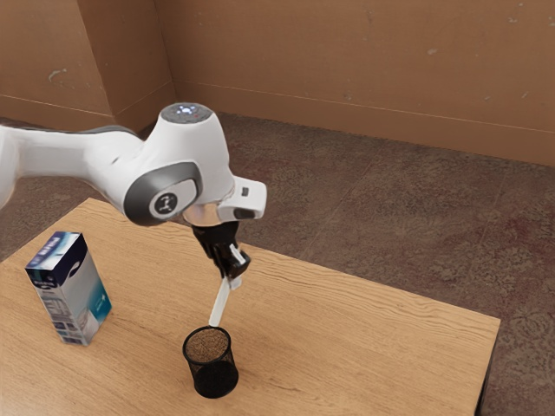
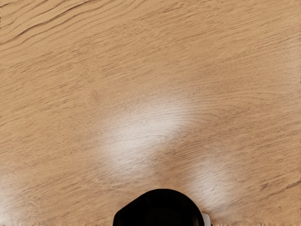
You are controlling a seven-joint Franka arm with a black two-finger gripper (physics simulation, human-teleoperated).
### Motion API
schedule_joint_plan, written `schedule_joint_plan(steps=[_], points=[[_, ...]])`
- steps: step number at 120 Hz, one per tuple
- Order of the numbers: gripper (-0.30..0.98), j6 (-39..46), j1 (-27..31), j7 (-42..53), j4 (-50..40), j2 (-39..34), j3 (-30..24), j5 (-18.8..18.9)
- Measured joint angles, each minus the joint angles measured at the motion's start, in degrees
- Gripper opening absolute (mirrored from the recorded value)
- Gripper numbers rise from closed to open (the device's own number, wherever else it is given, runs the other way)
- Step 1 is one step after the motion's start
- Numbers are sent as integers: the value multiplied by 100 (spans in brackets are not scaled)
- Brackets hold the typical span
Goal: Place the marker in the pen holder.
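While the gripper (image 1: 232, 262) has the white marker (image 1: 220, 303) pinched at a tilt, its upper end's kinda hidden; low tip's by the mesh pen holder (image 1: 215, 378)'s far rim, can't tell if touching; wrist view's black shape (image 2: 161, 209) is cut off, hard to identify.

- table (image 1: 364, 334): wood, nice grain, glossy patches up close
- pen holder (image 1: 214, 379): black mesh, metal-looking imo
- marker (image 1: 220, 303): smooth, plasticky
- box (image 1: 78, 299): smooth printed card, I'd say
- arm (image 1: 192, 146): sleek plastic-looking shell, slight sheen
- floor (image 1: 364, 195): matt, roughish, kinda carpety
- wall (image 1: 329, 65): matt, scuffed
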Motion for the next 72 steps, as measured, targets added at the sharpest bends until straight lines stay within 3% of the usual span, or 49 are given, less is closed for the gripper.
schedule_joint_plan(steps=[49,65,72], points=[[-8,-23,-3,-347,-638,97,-41,3],[22,-134,-10,-339,-606,45,76,-115],[33,-476,56,-295,-111,-43,130,-146]])
